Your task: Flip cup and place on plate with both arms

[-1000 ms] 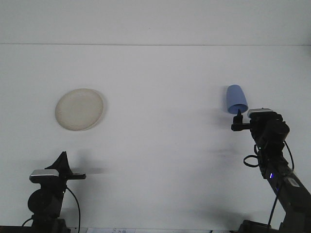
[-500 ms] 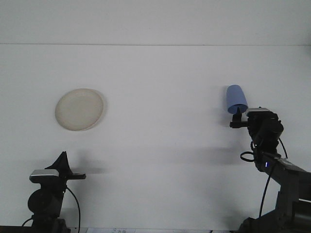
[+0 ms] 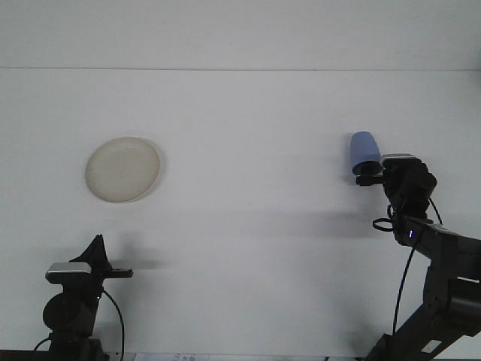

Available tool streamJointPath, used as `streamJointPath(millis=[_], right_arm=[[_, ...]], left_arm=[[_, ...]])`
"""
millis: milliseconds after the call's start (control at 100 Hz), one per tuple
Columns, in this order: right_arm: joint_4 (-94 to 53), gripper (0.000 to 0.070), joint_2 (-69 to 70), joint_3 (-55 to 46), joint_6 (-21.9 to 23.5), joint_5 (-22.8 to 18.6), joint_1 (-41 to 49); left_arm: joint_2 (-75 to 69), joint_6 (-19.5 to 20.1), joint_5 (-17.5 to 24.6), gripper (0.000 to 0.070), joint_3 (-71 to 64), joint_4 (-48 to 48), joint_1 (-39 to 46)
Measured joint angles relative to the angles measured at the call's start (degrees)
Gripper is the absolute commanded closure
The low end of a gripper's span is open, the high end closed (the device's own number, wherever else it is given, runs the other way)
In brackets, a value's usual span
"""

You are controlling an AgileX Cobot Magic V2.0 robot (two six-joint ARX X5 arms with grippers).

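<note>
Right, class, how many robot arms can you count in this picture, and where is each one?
2. The left black robot arm sits low at the near left corner; the right black robot arm reaches forward on the right, its end effector at the blue plastic cup lying on its side.

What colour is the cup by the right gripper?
Light blue; the cup shows in the front view.

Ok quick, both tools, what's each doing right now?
Left tool: holding nothing; open or closed cannot be told.
Right tool: at the blue cup; grip cannot be told.
</note>
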Motion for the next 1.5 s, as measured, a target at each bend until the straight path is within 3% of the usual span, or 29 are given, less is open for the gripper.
streamJointPath(millis=[130, 200, 420, 580, 680, 1080, 1350, 1500], right_arm=[[-0.4, 0.0146, 2.4, 2.5, 0.0, -0.2, -0.1], [-0.3, 0.0188, 3.7, 4.2, 0.0, -1.1, -0.1], [-0.2, 0.0379, 6.5, 7.0, 0.0, -1.6, -0.1], [-0.1, 0.0629, 7.5, 7.3, 0.0, -2.4, -0.1], [1.1, 0.0694, 7.5, 7.4, -0.1, -2.6, -0.1], [-1.6, 0.0696, 6.2, 7.6, -0.1, -2.7, -0.1], [-18.7, 0.0696, -7.8, 7.6, -0.1, -2.5, 0.1], [-32.8, 0.0696, -19.4, 9.2, 0.8, 1.3, 1.9]], left_arm=[[0.0, 0.0, 0.0, 0.0684, 0.0, 0.0, 0.0], [0.0, 0.0, 0.0, 0.0684, 0.0, 0.0, 0.0], [0.0, 0.0, 0.0, 0.0684, 0.0, 0.0, 0.0], [0.0, 0.0, 0.0, 0.0684, 0.0, 0.0, 0.0], [0.0, 0.0, 0.0, 0.0684, 0.0, 0.0, 0.0], [0.0, 0.0, 0.0, 0.0684, 0.0, 0.0, 0.0], [0.0, 0.0, 0.0, 0.0684, 0.0, 0.0, 0.0], [0.0, 0.0, 0.0, 0.0684, 0.0, 0.0, 0.0]])
